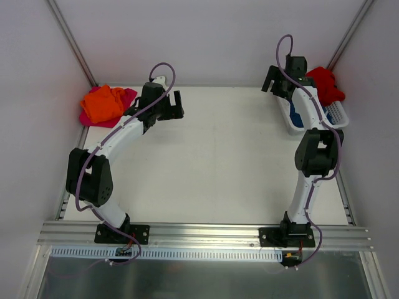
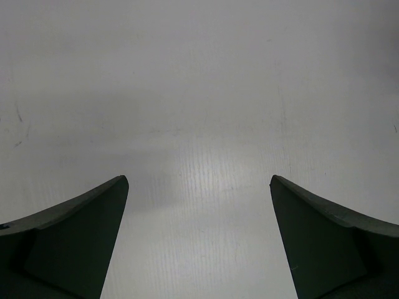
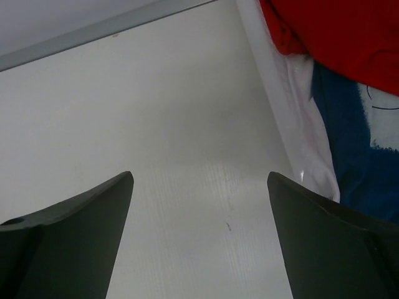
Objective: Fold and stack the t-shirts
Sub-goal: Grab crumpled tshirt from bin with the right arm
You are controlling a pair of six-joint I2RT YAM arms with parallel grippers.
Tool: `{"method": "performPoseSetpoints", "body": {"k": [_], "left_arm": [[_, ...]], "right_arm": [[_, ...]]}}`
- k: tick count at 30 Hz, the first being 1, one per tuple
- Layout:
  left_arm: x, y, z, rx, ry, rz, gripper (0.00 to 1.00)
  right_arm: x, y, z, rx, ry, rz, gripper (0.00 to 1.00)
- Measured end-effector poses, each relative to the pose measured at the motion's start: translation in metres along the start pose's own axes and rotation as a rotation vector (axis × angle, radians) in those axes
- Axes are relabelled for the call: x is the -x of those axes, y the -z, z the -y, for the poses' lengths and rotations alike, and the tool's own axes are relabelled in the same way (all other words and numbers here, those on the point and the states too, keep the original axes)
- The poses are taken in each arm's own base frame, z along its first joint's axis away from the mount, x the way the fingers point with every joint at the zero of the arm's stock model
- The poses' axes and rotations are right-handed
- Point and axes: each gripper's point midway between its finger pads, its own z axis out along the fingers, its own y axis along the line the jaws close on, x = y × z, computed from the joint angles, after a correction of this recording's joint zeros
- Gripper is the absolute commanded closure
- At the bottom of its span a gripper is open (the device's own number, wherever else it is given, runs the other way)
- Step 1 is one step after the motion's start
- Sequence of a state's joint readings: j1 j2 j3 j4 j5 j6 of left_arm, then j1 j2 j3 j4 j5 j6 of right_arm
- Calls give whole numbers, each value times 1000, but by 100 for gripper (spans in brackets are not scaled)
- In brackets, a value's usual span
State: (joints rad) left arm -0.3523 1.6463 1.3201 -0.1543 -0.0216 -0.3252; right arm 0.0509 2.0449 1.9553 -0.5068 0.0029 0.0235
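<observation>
While left claw and right claw gape empty, basket holds t-shirts — red, blue-and-white.

This looks like a robotics lab test cell: a white table boxed in by plain white wall panels on slim metal corner posts, with a left arm and a right arm bolted to an extruded aluminium rail along the table's near edge.
</observation>
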Motion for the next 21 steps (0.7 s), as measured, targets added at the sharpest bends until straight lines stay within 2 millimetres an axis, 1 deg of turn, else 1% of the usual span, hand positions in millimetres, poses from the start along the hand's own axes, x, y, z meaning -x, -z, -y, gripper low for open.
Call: {"method": "performPoseSetpoints", "body": {"k": [3,5,6,9,13,21], "left_arm": [[0,0,0,0,0,0,1],[0,0,0,0,0,0,1],[0,0,0,0,0,0,1],[0,0,0,-2,0,-2,1],[0,0,1,-4,0,-2,1],[-1,0,1,-4,0,-3,1]], "right_arm": [[-1,-8,7,-12,8,-14,15],[-4,-10,10,-24,18,-23,25],[-5,-11,12,-28,22,-28,28],[-8,-14,17,-38,25,-37,28],[-7,-17,31,-65,19,-40,28],[2,-18,87,-143,-50,-28,29]]}}
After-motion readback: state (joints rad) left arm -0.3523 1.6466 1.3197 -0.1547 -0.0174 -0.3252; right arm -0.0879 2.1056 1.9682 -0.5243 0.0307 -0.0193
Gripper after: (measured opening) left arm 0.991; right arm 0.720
